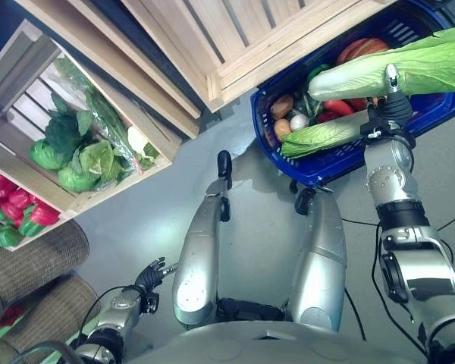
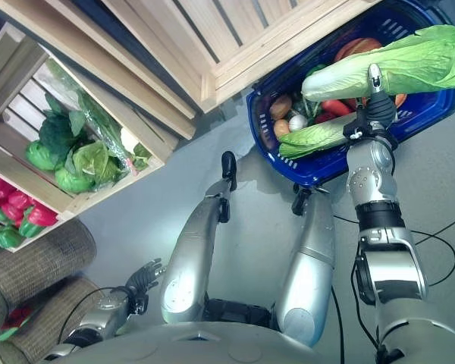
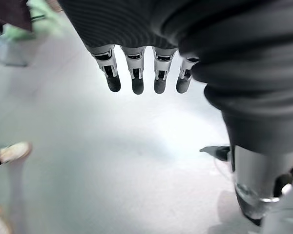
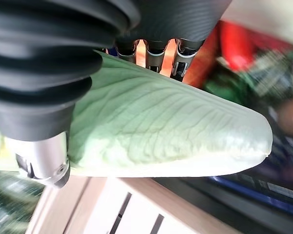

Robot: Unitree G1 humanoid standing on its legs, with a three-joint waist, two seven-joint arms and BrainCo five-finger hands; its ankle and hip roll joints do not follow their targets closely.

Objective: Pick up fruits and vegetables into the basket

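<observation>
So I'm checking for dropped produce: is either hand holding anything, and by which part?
The right hand grips a cabbage around its middle, above the basket. The left hand holds nothing.

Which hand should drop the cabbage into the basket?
Right. The right hand already grips the cabbage directly above the blue basket. The left hand hangs low, open, away from both.
</observation>
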